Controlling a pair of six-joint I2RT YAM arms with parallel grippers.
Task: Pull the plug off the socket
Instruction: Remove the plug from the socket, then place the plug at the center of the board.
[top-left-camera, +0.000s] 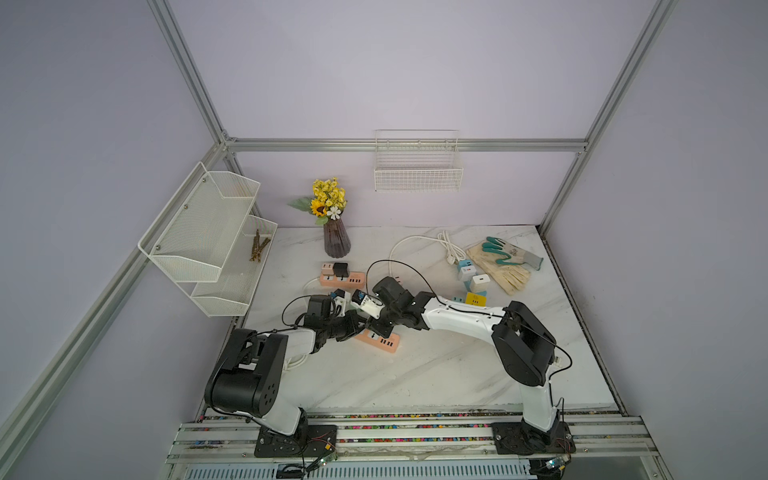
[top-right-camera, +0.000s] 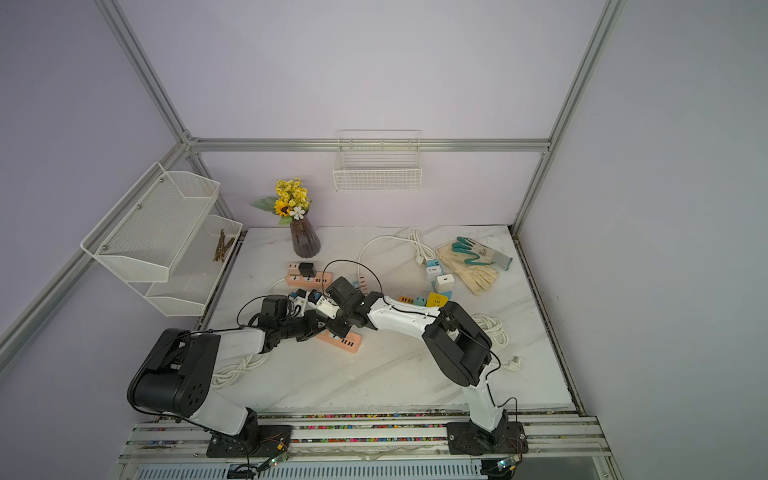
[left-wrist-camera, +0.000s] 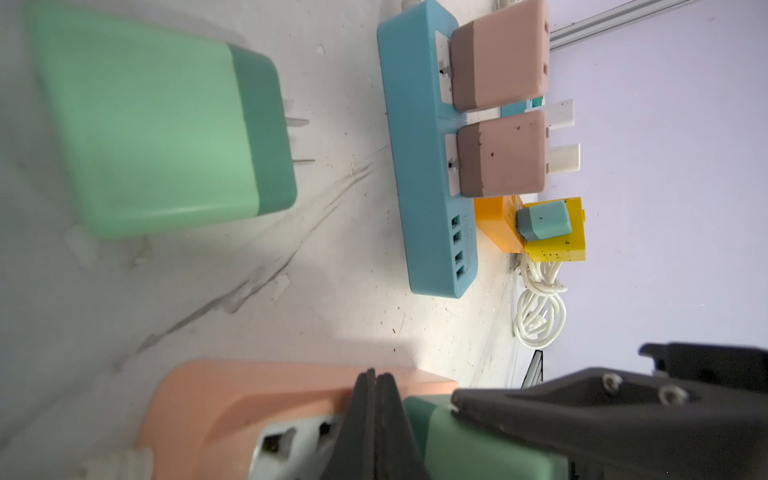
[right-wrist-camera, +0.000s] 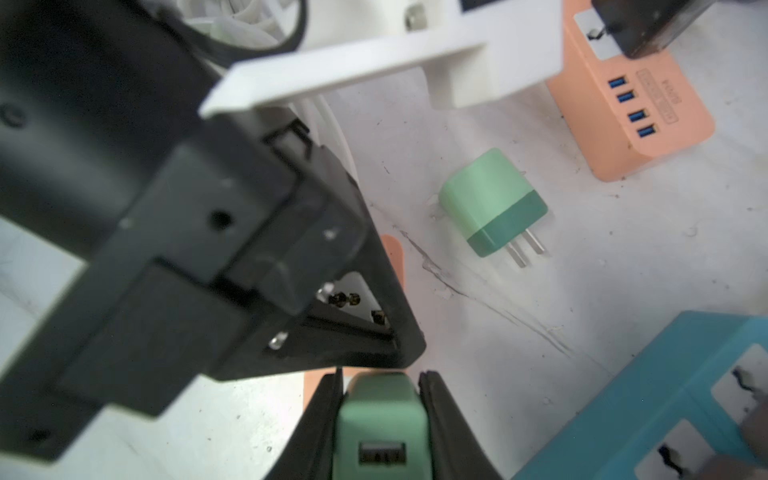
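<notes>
Light, rigid, smooth-sided green plug (right-wrist-camera: 380, 415) sits in the peach power strip (left-wrist-camera: 249, 395) on the desk (left-wrist-camera: 332, 299); right end effector (right-wrist-camera: 381, 378) clamps its flat sides, likely the surest hold; left end effector (left-wrist-camera: 377, 378), closed and empty, seems to pin the strip.

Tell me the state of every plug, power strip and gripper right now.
Left gripper: shut, tips against near orange strip.
Right gripper: shut on held green plug, apparently seated in that strip.
Loose green plug: unplugged, lying on table.
Pink plugs: both seated in blue strip.
Black plug: seated in far orange strip.
</notes>
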